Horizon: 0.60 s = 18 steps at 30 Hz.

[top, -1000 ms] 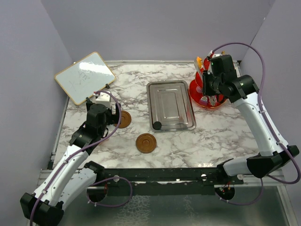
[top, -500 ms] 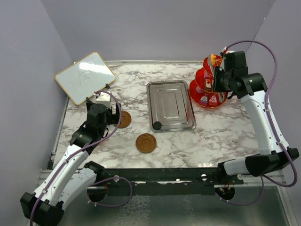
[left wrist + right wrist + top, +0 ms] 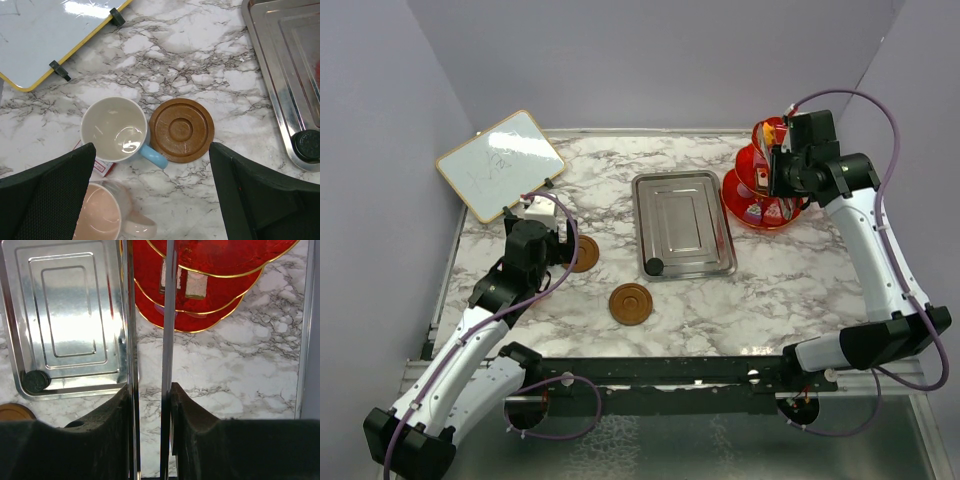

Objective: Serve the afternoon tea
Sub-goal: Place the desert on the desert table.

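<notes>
near saucer [image 3: 630, 303]: bare, on the marble, near-centre; nothing on it.
black cake piece [image 3: 654, 266]: alone in the near-left corner of the steel tray [image 3: 685, 215]; tray sits mid-table.
far saucer [image 3: 181, 130]: bare, just left of the tray and just right of the blue cup, touching the cup's handle.
left gripper [image 3: 151, 150]: jaws spread wide, holding nothing, hovering straight above the blue cup and far saucer.
blue cup [image 3: 115, 130]: upright, empty, handle pointing right and slightly near, toward the far saucer.
pink cup [image 3: 97, 217]: upright, just near-left of the blue cup, partly under the left finger.
key relation: blue cup lies directly below the left gripper, a touch left of centre; the left arm is the nearer one for both cups and saucers (my read: lift the cup, shift it right onto the saucer).
right gripper [image 3: 149, 387]: jaws narrow, clamped on steel tongs [image 3: 168, 315].
tongs axis: blades run near-to-far, out over the stand; tips not visible.
three-tier stand [image 3: 760, 205]: far-right, just right of the tray, under the right gripper; cake pieces [image 3: 755, 212] on its tiers.
whiteboard [image 3: 500, 165]: far-left, tilted, not involved.
</notes>
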### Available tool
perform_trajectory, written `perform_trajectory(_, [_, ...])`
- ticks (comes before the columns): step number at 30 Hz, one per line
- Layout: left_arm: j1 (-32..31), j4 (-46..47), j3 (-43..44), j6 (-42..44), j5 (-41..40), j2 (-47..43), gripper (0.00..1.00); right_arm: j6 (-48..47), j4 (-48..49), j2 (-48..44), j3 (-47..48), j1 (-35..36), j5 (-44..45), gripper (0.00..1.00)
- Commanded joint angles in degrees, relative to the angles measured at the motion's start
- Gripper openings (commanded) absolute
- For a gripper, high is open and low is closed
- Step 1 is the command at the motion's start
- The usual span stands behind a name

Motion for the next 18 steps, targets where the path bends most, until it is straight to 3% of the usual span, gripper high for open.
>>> perform_trajectory(1, [0.26, 0.78, 1.14, 0.41, 0.89, 0.05, 0.99, 0.11, 2.19, 0.47, -0.83, -0.53, 2.54, 0.20])
perform_trajectory(18, [0.33, 0.79, 1.17, 0.39, 1.25, 0.19, 0.99, 0.05, 1.84, 0.69, -0.82, -1.10, 1.77, 0.29])
